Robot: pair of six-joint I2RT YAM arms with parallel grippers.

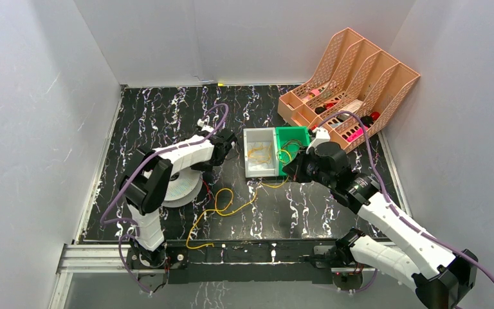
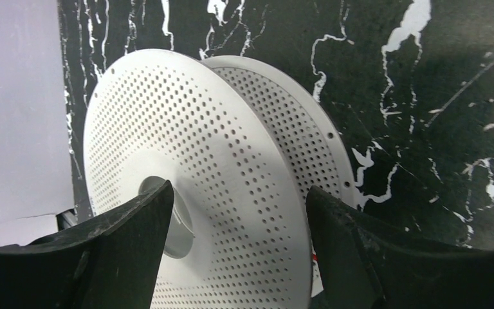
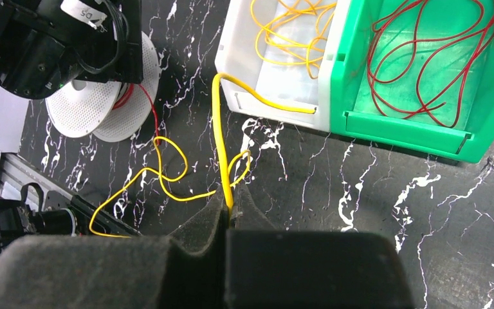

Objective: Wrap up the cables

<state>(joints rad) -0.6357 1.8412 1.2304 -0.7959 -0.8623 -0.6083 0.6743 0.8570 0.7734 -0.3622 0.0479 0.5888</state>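
A yellow cable (image 3: 222, 129) runs from the white bin's front lip into my right gripper (image 3: 229, 205), which is shut on it well above the table. The cable's slack lies in loops (image 1: 222, 203) on the table and trails to the near edge. More yellow cables (image 3: 289, 32) lie in the white bin (image 1: 261, 168). The white perforated spool (image 2: 231, 148) stands tilted at the left (image 1: 181, 188). My left gripper (image 2: 238, 212) straddles its front flange, one finger over the hub and the other at the rim, and is closing on it.
A green bin (image 1: 294, 134) with thin red wires (image 3: 424, 58) adjoins the white bin. A red wire (image 3: 149, 109) hangs from the spool. A pink file rack (image 1: 360, 71) stands at the back right. Grey walls enclose the dark marbled table.
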